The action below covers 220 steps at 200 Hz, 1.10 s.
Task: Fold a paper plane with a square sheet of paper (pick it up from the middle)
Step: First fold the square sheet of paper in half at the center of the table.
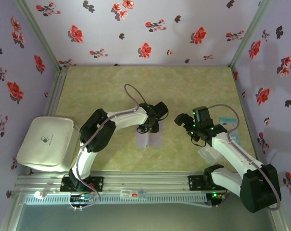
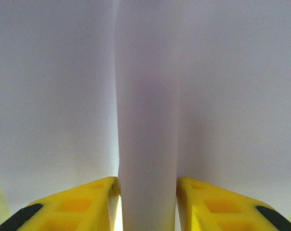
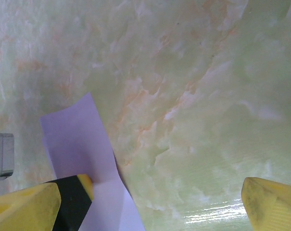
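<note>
There, left gripper (image 2: 147, 204) nipped narrow on a raised middle ridge of the thin pale lavender square sheet of paper (image 1: 154, 140), centre of the green marbled table (image 1: 111, 86); right gripper (image 3: 167, 195) wide open nearby

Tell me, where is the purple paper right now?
The lavender square sheet of paper lies mid-table in the top view, directly under the left hand, which pinches its middle into a ridge; the right hand hovers to its right.
</note>
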{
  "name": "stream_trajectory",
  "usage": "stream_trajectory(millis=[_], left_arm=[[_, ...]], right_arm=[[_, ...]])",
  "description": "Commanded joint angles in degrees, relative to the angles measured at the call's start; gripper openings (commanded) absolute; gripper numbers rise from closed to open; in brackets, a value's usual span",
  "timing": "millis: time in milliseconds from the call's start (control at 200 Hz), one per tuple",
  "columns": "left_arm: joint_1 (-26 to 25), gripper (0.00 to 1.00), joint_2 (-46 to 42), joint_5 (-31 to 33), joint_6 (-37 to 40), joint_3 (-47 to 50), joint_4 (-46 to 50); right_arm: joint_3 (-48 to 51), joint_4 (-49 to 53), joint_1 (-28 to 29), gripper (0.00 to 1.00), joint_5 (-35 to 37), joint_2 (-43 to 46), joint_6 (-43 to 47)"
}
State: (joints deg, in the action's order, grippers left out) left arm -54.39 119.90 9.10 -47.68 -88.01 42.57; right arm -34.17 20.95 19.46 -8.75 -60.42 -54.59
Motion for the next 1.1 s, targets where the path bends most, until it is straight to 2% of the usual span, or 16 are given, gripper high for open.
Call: stream_trajectory(millis=[0, 400, 560, 700, 800, 910, 1095], left_arm=[[-0.09, 0.37, -3.93, 2.83, -0.58, 2.10, -2.30], [0.85, 0.38, -10.64, 2.43, -0.73, 2.49, -3.34], [1.86, 0.38, -14.39, -1.19, -1.33, 3.96, -6.63], [3.78, 0.40, -18.41, -9.02, -4.58, 10.23, -17.40], [5.29, 0.41, -21.00, -15.14, -8.74, 17.67, -30.60], [5.68, 0.42, -22.58, -17.70, -11.90, 24.90, -43.61], [5.70, 0.42, -20.37, -20.96, -14.97, 27.44, -49.69]], right_arm=[[-0.79, 0.99, -0.30, 0.97, 1.47, -0.18, -0.78], [-2.84, 4.59, -0.39, 0.97, 3.61, -0.18, 0.70], [-3.08, 5.00, -0.90, 0.98, 3.83, 0.24, 0.56], [-3.05, 3.98, -1.06, 0.98, 3.24, 0.65, -0.54], [-2.40, 1.92, -1.14, 0.98, 2.67, 1.81, -1.12], [-0.94, -0.85, -1.18, 0.97, 2.15, 3.76, -1.52], [2.22, -6.95, -1.17, 0.94, -1.16, 5.67, -1.51]])
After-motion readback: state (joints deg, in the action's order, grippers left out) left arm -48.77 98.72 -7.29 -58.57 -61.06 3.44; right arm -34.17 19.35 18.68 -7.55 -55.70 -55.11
